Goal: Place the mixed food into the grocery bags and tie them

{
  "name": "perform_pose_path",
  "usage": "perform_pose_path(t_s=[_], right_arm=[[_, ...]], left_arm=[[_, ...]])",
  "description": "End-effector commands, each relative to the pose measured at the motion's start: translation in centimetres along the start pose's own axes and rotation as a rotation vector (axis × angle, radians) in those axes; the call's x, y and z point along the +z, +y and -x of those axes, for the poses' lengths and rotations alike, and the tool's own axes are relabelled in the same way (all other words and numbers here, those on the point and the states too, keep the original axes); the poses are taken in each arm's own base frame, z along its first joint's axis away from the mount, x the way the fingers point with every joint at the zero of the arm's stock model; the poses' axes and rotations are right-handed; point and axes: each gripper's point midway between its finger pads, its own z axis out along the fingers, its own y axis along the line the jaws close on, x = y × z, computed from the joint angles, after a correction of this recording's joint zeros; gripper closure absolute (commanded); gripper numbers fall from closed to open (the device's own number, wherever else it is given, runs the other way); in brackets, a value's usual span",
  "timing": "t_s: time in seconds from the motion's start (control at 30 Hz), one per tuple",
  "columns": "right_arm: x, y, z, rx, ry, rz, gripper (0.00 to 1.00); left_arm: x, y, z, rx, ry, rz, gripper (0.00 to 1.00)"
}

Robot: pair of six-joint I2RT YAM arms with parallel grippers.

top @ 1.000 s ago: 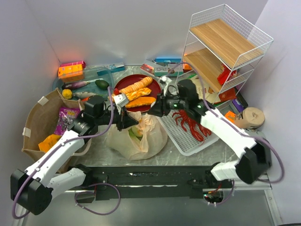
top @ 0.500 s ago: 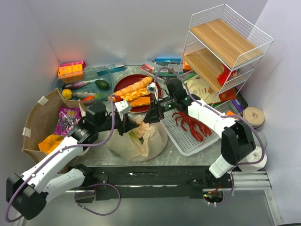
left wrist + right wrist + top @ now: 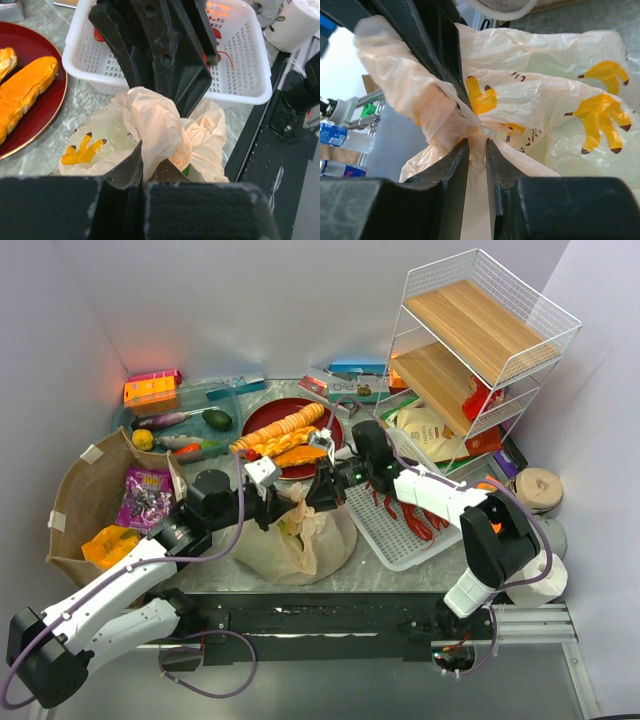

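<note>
The tan plastic bag [image 3: 290, 540] with orange marks sits at the table's middle front, green food showing inside. My left gripper [image 3: 277, 508] is shut on one bag handle [image 3: 152, 125]. My right gripper [image 3: 318, 495] is part open around the other handle [image 3: 477, 150]. The two grippers meet over the bag's top. The brown paper bag [image 3: 75, 505] stands at the left and holds a purple packet [image 3: 145, 490] and an orange packet [image 3: 105, 542].
A red plate [image 3: 290, 430] of orange pastries lies behind the plastic bag. A white slotted basket [image 3: 400, 530] with a red lobster toy lies to the right. A wire shelf [image 3: 480, 340] stands at back right. A clear tub [image 3: 180, 425] of vegetables is at back left.
The right gripper has closed in toward the left one over the plastic bag, drawing its handles together. The right arm has folded inward to the left.
</note>
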Motion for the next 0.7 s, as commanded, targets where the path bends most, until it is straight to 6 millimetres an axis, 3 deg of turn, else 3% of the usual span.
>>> perform_pose_path(t_s=[0.0,0.4,0.67], right_arm=[[0.5,1.1,2.5,-0.138,-0.085,-0.003,0.75],[1.3,-1.6,2.8,-0.111,-0.125,-0.099,0.77],[0.2,-1.9,2.6,-0.082,-0.097,-0.181,0.87]], left_arm=[[-0.4,0.2,3.5,-0.009,-0.184,0.052,0.99],[-0.3,-2.0,2.6,-0.048,-0.188,-0.064,0.99],[-1.8,-0.5,2.6,-0.036,-0.175,0.047,0.99]])
